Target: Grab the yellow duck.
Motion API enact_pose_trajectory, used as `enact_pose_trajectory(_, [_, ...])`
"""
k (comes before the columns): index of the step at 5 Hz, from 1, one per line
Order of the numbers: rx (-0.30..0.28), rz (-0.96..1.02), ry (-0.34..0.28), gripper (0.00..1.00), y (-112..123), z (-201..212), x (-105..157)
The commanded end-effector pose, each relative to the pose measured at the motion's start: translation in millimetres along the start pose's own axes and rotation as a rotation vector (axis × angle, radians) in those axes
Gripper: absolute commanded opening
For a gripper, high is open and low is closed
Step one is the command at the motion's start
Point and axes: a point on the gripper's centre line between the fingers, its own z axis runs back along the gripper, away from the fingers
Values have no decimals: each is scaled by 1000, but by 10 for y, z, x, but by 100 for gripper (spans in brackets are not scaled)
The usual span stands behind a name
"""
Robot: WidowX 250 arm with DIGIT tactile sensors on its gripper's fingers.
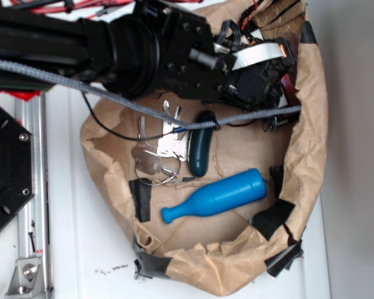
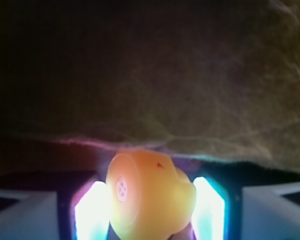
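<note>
Yellow-orange rubber fills the lower centre of the wrist view: the yellow duck (image 2: 150, 197) sits directly between the two pale fingers (image 2: 92, 212) of the gripper (image 2: 150, 215), one finger on each flank. I read the fingers as drawn in close to the toy, touching or almost touching its sides. Whether they bear on it firmly I cannot tell; glare washes out both contact lines.

Orientation of the duck: its embossed round mark faces the camera on the left portion, and a smaller bulge projects toward the right finger. I judge its long axis to run roughly across the jaws, finger to finger, though which end is the head I cannot confirm.

Beyond the duck hangs the crumpled brown paper wall (image 2: 190, 100) of the bag, just behind it.

From the exterior view, the duck is hidden under the black gripper (image 1: 262, 68), which is at the bag's far rim (image 1: 311, 124). The blue pin (image 1: 215, 196) and dark green object (image 1: 201, 143) lie well apart from the gripper, nearer the bag's middle, with keys (image 1: 159, 152) beside the green object.
</note>
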Motion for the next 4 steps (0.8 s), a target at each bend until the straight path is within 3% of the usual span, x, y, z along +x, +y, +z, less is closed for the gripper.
enact_pose_trajectory(1, [-68,20,-50,0,98,502,244])
enact_pose_trajectory(3, [-119,8,91,0,-206,1092,208])
enact_pose_trajectory(4, [-50,-10,282,0,-282,1108,289])
